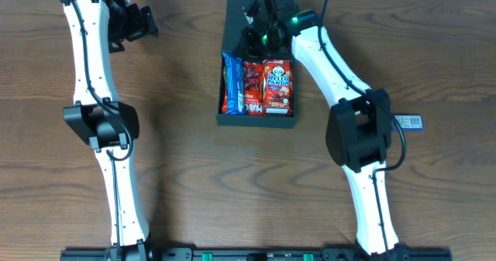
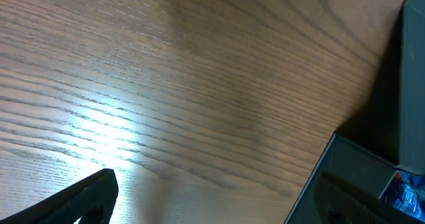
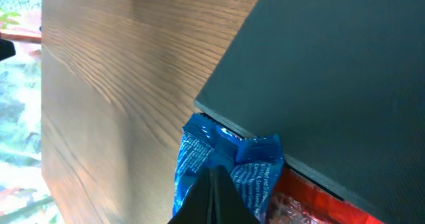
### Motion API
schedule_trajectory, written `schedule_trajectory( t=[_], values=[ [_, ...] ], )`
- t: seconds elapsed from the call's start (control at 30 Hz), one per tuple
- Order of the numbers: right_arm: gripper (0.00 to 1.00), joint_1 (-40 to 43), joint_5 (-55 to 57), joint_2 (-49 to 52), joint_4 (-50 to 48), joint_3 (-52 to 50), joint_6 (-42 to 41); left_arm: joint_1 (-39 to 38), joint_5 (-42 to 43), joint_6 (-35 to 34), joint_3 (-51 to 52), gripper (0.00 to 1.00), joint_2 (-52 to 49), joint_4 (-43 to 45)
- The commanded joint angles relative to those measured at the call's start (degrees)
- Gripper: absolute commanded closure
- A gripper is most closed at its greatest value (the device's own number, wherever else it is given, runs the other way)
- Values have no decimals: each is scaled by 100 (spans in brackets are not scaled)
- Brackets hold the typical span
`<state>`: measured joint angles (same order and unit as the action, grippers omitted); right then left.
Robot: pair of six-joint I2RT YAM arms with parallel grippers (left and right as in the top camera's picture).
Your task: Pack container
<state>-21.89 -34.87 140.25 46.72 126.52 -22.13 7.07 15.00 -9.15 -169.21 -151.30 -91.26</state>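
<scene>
- the container (image 1: 256,121) sits on the table (image 1: 186,160) at the far middle, closer to the right arm (image 1: 333,67) than to the left arm (image 1: 89,75).
- its flap lid (image 3: 332,71) is at the far end, and the packets inside lie uncovered.
- three packets lie side by side in the near part of the container: a blue packet (image 1: 230,83) against the left wall, a red packet (image 1: 253,87) in the middle, and a red hello panda packet (image 1: 278,83) on the right.
- the right jaws are fully closed, over the far part of the container. in the right wrist view the dark fingers (image 3: 209,201) press together in front of the crimped end of the blue packet, just below the lid's edge. i cannot tell whether they pinch that end.
- the left jaws are spread wide and hold nothing, out over bare table at the far left, well apart from the container.
- in the left wrist view one dark finger (image 2: 73,201) shows at the lower left, and a corner of the container shows at the lower right.
</scene>
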Motion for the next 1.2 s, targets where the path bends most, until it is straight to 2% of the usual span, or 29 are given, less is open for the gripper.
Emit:
schedule_trajectory(
  t=[0.0, 0.43, 0.73, 0.97, 1.17],
  values=[
    [99, -46, 59, 205, 46, -74, 122, 4, -15, -28, -122, 5, 59, -20],
    [98, -208, 361, 232, 376, -74, 315, 4, -15, -28, -122, 5, 59, -20],
    [99, -151, 433, 214, 225, -59, 315, 4, -15, -28, -122, 4, 59, -39],
    [99, 164, 256, -313, -153, 190, 382, 2, -15, -28, -122, 5, 59, -37],
    [99, 306, 251, -634, 57, 197, 793, -4, -13, -50, -120, 5, 59, -15]
  ],
)
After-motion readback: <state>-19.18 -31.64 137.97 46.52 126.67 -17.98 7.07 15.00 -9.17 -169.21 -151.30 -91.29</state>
